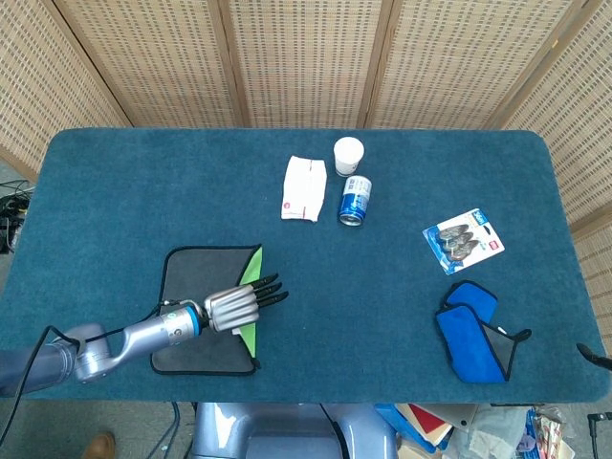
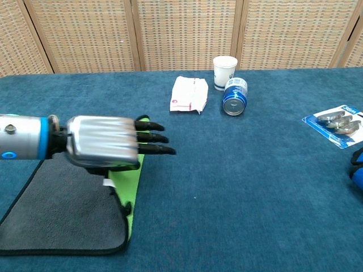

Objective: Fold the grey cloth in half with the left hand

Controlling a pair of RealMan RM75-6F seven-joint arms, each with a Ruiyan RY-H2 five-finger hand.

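Observation:
The grey cloth lies at the table's front left, black-edged, with its bright green underside turned up along the right edge. My left hand holds that right edge lifted off the table, its dark fingers pointing right. The grip itself is hidden under the silver back of the hand. Only the dark fingertips of my right hand show, at the right edge of the head view.
At the back stand a white cup, a blue can lying beside it and a white packet. A blister pack and blue cloths lie at the right.

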